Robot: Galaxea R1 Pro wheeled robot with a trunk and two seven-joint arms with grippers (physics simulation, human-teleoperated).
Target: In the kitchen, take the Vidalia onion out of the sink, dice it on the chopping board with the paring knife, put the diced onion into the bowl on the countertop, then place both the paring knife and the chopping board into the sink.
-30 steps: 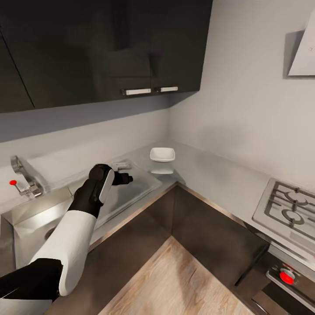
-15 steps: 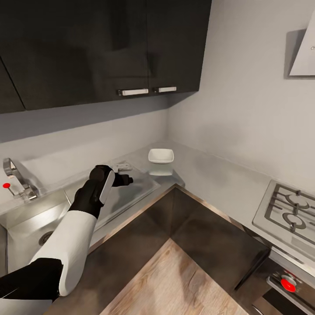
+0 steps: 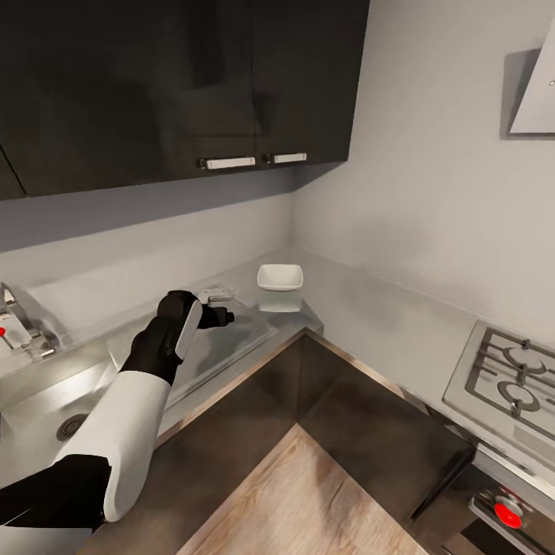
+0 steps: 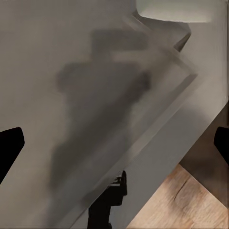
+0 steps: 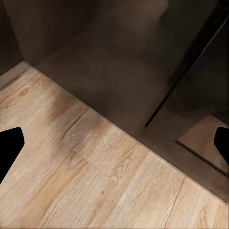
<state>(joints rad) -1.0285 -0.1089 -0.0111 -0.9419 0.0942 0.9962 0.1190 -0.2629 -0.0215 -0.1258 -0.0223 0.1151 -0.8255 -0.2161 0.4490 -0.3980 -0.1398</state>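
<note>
My left gripper [image 3: 222, 316] hovers over the sink's flat drainboard [image 3: 231, 343]. In the left wrist view it [image 4: 114, 143] stands open, its dark fingertips [image 4: 9, 143] wide apart and nothing between them. The white squarish bowl [image 3: 279, 277] sits on the grey countertop [image 3: 370, 308] in the corner, just beyond that gripper, and its rim [image 4: 174, 9] shows in the left wrist view. The sink [image 3: 46, 381] with its round drain [image 3: 71, 426] lies at the left edge. My right gripper [image 5: 114, 148] is open above the wooden floor. The onion, chopping board and paring knife are out of view.
The chrome tap [image 3: 17, 327] stands at the far left. A small grey object [image 3: 218, 293] lies by the wall behind the drainboard. Dark wall cabinets [image 3: 177, 85] hang overhead. A gas hob [image 3: 512, 370] is at the right, over dark base cabinets [image 3: 362, 416].
The left part of the picture has slid left, so the camera has moved closer: tap and sink now sit at the left edge. My left arm keeps its pose.
</note>
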